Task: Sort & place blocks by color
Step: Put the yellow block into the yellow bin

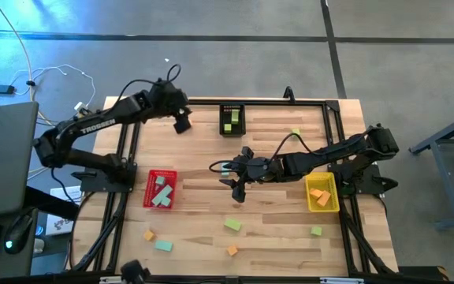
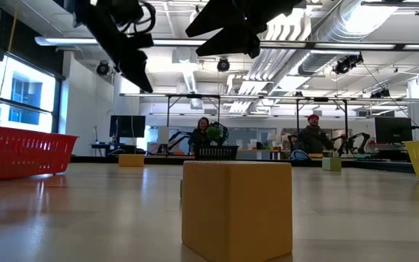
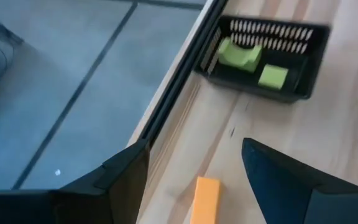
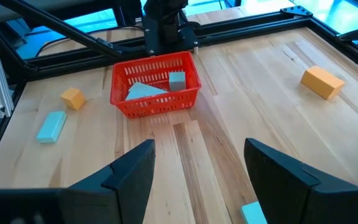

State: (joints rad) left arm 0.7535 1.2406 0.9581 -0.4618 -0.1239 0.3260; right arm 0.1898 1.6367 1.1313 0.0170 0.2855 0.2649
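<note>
An orange block (image 3: 205, 200) shows cut off between the left fingers (image 3: 123, 180).

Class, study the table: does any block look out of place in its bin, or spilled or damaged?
Nothing is damaged or mis-sorted: the red bin holds teal blocks, the black bin green, the yellow bin orange. Several blocks lie loose on the table, including an orange block near the front edge.

Pale plank-wood surface (image 4: 229, 93) with soft sheen; red bin (image 4: 155, 84) ahead of right hand (image 4: 199, 171) slotted plastic; blocks (image 4: 322, 81) matt, smooth.
</note>
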